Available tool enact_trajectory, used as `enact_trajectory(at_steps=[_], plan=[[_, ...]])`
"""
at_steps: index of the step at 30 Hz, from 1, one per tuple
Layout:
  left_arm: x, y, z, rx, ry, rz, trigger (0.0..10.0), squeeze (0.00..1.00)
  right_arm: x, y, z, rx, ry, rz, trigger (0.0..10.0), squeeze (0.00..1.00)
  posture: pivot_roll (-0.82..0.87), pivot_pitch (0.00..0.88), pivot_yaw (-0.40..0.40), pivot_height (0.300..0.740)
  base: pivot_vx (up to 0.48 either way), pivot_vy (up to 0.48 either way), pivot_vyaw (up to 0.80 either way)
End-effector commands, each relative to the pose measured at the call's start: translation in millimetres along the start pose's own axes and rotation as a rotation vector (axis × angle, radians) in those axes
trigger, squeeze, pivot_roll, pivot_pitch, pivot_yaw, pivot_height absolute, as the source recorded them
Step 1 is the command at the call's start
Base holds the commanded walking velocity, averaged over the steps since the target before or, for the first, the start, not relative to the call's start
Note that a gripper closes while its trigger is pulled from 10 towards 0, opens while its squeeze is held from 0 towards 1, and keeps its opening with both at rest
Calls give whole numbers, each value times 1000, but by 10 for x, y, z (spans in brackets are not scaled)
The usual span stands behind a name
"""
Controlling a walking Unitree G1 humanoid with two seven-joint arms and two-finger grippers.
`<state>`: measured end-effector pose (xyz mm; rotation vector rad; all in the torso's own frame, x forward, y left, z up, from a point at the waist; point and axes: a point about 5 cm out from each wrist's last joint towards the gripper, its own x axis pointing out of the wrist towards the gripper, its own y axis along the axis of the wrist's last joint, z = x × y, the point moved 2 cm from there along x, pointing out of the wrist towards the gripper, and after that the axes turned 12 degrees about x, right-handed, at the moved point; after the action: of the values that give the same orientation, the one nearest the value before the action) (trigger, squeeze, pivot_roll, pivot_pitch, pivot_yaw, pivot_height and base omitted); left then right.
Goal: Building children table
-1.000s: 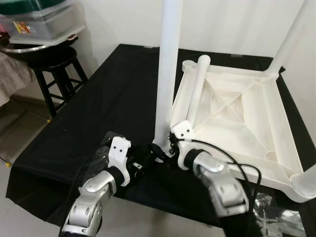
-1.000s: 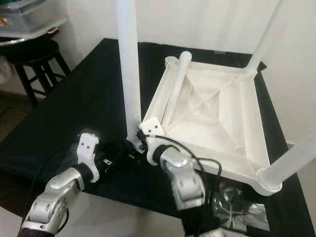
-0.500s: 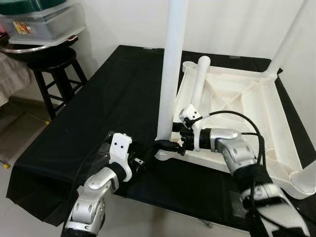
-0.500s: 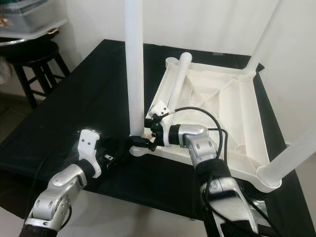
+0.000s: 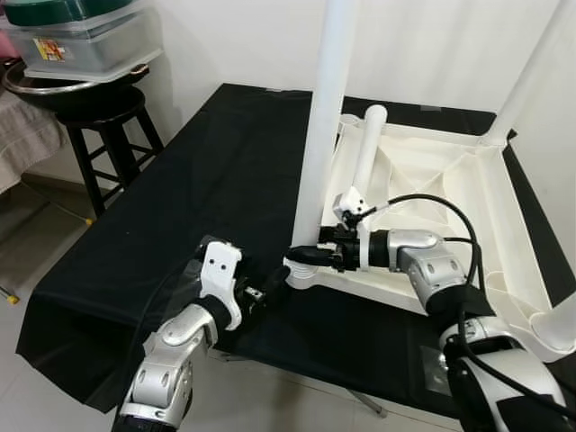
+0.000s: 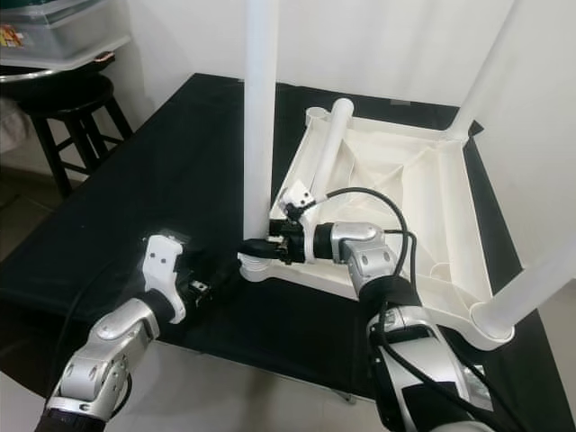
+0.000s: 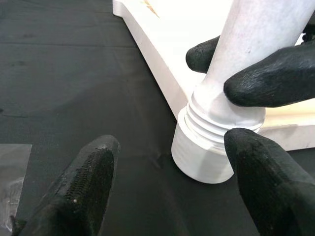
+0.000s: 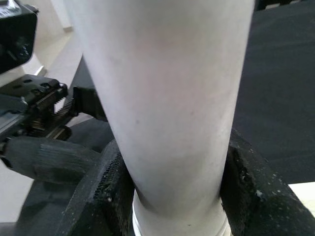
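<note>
My right end effector (image 6: 266, 245) clamps the upright leg (image 5: 326, 135) just above its corner socket (image 7: 204, 155) | leg axis vertical | my left end effector (image 5: 270, 286), fingers apart, sits beside the socket on the surface (image 5: 180, 207).

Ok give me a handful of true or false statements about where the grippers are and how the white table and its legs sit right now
1. The right gripper is clamped around the base of the upright leg at the near corner. True.
2. The left gripper is closed on that leg's socket. False: its fingers are spread apart, with the socket between them and not gripped.
3. The white table top lies upside down on the black cloth. True.
4. A loose leg stands upright in the middle of the table top. False: it lies along the underside near the left rim.
5. The stool beside the table holds a stack of plates. False: plastic containers sit on it.
</note>
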<state>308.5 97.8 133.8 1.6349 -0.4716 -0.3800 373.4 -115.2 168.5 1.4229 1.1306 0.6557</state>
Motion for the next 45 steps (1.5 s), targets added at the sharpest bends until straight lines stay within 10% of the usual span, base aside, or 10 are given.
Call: enact_trajectory(at_steps=[1,8,22,24,27,28,29,38,39,45], plan=[[-11,-34,34,-11,-4,-6,10000,0,-34,-48,26,17,-27,10,0,0,-17,89,-28,740,0,0,0],[-41,-29,-12,-12,-1,-6,10000,0,29,-503,31,145,-707,93,0,0,-46,105,-25,740,0,0,0],[-46,-42,-77,-5,-3,-20,10000,0,253,-587,-267,53,-736,57,0,0,-11,90,3,740,0,0,0],[-48,-42,-86,-4,-1,-21,10000,0,257,-567,-320,87,-764,70,10000,0,-5,90,7,740,0,0,0],[-48,-40,-88,-4,-2,-22,10000,0,264,-545,-359,102,-743,90,10000,0,-11,90,12,740,0,0,0],[-47,-38,-88,-4,-2,-22,10000,0,265,-523,-407,114,-724,106,10000,863,-12,93,11,740,0,0,0],[-45,-36,-85,-5,-3,-21,10000,0,271,-498,-453,130,-683,124,10000,1000,-15,95,10,740,0,0,0],[-42,-20,-73,-11,-6,-15,10000,0,196,-222,-679,23,-291,155,10000,1000,-14,102,7,740,0,0,0],[-40,-18,-72,-12,-5,-14,10000,0,129,-136,-642,-20,-228,142,10000,290,-14,102,6,740,0,0,0],[-33,-16,-68,-12,-4,-13,10000,0,-49,109,-355,-139,-92,46,10000,0,-2,99,16,740,0,0,0]])
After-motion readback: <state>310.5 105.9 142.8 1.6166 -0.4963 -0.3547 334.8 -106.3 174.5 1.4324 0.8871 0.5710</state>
